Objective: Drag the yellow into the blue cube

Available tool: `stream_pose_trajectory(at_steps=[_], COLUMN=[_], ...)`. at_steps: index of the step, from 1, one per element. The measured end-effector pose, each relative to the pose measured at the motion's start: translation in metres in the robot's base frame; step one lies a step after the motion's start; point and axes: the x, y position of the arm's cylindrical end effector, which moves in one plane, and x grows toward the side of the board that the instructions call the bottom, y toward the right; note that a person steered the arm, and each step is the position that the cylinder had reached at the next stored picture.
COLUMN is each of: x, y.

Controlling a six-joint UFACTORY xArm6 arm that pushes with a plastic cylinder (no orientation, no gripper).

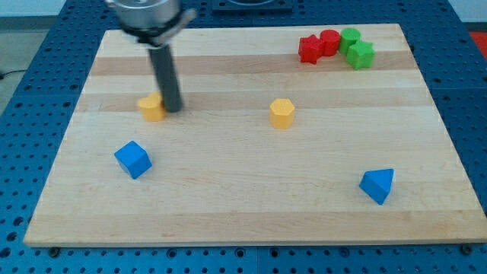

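So my tip (173,109) sits touching the view's right side of the yellow block (152,107); no gripper, nothing grasped. Blue cube (133,159) lies below-left, so I'd swing round to the yellow's upper-right and push diagonally down.

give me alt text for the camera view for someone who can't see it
My tip touches the right side of a yellow block on a wooden board, with the blue cube just below-left. A second yellow block sits mid-board.
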Motion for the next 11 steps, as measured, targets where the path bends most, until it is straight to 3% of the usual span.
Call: stream_pose_trajectory(at_steps=[2, 3, 5, 7, 9, 11], x=[-0.036, -0.021, 0.04, 0.044, 0.08, 0.014], y=[-0.057, -0.085, -0.042, 0.01, -0.048, 0.055])
